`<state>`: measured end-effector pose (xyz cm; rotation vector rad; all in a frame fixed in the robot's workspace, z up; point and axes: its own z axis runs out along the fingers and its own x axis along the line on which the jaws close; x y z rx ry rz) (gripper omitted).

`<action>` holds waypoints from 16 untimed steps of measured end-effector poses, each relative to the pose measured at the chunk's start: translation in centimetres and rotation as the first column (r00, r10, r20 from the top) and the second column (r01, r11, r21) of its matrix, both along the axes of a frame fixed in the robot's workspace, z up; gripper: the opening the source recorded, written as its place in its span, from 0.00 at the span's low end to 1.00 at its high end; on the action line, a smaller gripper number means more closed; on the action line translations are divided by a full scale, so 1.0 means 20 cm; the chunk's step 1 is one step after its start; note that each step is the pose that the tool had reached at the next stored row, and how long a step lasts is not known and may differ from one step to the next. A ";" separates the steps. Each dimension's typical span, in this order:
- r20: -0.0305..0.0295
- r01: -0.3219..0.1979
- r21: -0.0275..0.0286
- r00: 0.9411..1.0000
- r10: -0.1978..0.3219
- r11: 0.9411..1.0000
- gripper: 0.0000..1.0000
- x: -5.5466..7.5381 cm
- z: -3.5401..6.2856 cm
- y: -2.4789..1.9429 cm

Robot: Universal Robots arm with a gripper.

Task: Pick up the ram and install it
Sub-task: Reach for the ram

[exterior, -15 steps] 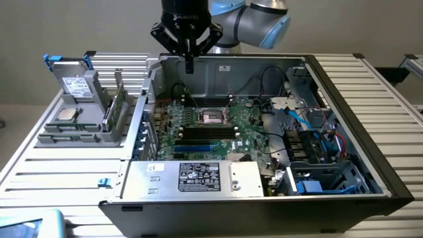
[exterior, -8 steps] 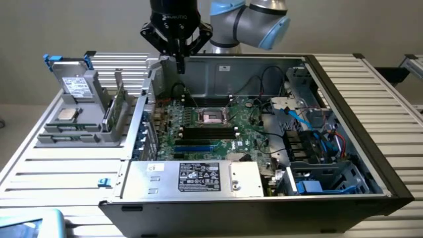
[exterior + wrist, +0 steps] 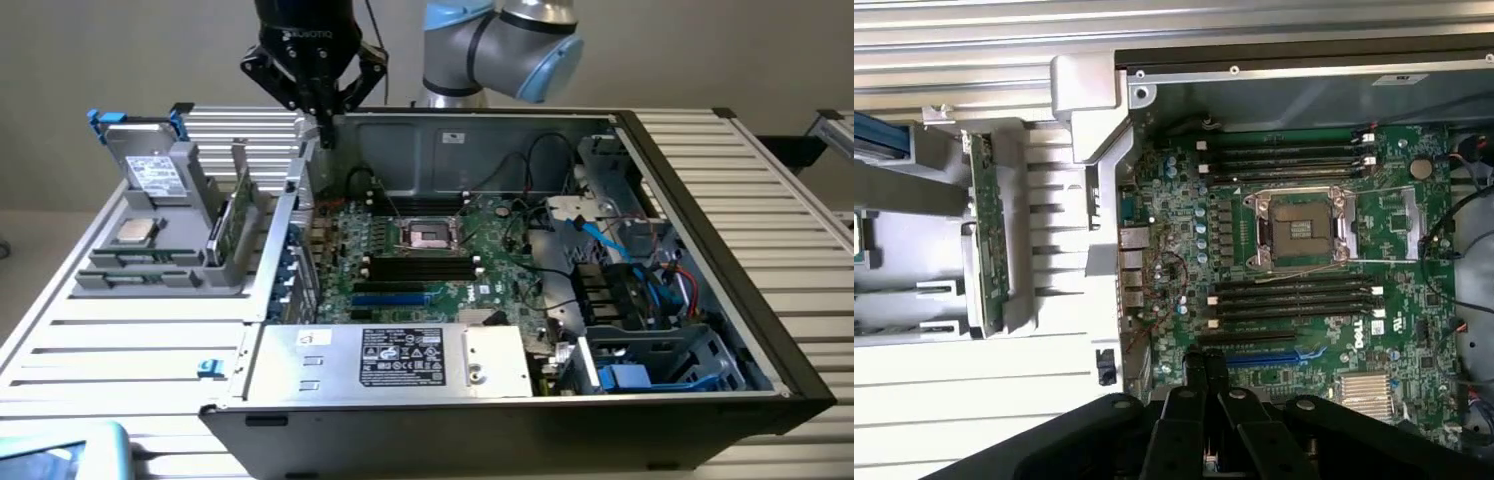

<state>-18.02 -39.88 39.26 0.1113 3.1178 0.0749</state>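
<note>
Jaws clenched on nothing; gripper (image 3: pixel 323 135) hangs upper middle, ram (image 3: pixel 134 258) well apart toward lower left, long axis left-right.

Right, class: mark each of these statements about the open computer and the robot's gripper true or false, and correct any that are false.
1. The processor socket on the motherboard is empty. True.
2. The gripper holds a green board. False: the gripper is shut on nothing and hangs above a rear corner of the case.
3. Every memory slot beside the socket is filled. False: the memory slots are empty.
4. A silver processor chip lies in the grey holder outside the case. True.
</note>
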 end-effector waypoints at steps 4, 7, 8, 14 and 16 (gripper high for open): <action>0.000 0.000 0.000 1.000 0.000 1.000 0.11 -0.09 -0.004 0.000; 0.000 0.000 0.000 1.000 0.000 1.000 0.11 -0.16 -0.008 0.000; 0.000 0.000 0.000 1.000 0.000 1.000 0.11 -0.18 -0.009 0.000; 0.000 0.000 0.000 1.000 0.000 1.000 0.11 -0.32 -0.013 0.002; 0.000 0.000 0.000 1.000 0.000 1.000 0.11 -0.36 -0.015 0.002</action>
